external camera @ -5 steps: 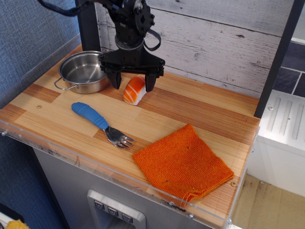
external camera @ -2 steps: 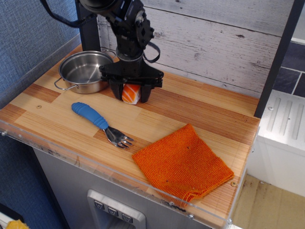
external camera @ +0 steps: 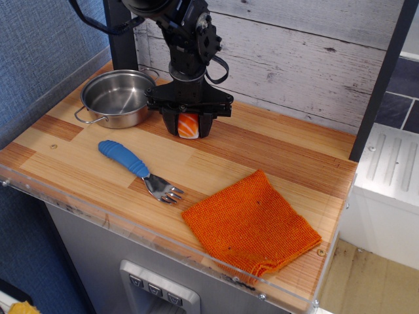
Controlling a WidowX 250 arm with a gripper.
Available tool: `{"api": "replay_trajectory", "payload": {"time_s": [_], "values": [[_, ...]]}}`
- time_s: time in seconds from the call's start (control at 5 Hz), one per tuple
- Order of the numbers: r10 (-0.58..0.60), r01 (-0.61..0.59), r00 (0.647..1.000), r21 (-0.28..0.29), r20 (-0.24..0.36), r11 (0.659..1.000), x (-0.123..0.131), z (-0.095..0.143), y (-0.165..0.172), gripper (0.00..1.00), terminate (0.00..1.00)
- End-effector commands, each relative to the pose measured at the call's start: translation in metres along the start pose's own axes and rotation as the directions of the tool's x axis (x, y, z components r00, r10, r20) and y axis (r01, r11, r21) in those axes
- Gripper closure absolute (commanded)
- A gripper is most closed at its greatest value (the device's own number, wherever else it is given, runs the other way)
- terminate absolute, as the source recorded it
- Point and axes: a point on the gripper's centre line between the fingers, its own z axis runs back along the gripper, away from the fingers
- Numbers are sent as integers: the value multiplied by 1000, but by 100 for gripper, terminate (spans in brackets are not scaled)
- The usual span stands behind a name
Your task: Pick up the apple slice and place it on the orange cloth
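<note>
Nearest, you have the cloth (external camera: 251,224) lying flat at the table's (external camera: 275,154) front edge, around 5 o'clock. At 9 o'clock from it lies a blue-handled fork (external camera: 139,169), tines toward the cloth. Farther back, your gripper (external camera: 188,125) is clenched on the slice (external camera: 188,124), one jaw on each side, well apart from the cloth. A steel pot (external camera: 116,98) sits at 9 o'clock of the gripper.
</note>
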Motion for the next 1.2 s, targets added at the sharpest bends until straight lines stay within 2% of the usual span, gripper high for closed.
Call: {"api": "replay_trajectory", "payload": {"time_s": [0.0,0.2,0.4,0.8,1.0], "values": [[-18,22,996,-42,87,999,18,34,-4,100,0],[-62,72,992,-85,111,994,13,49,-18,100,0],[-130,147,982,-121,139,982,-3,67,-40,100,0],[-234,252,965,-179,115,951,-56,76,-72,100,0],[-246,262,964,-202,101,944,-79,78,-81,100,0]]}}
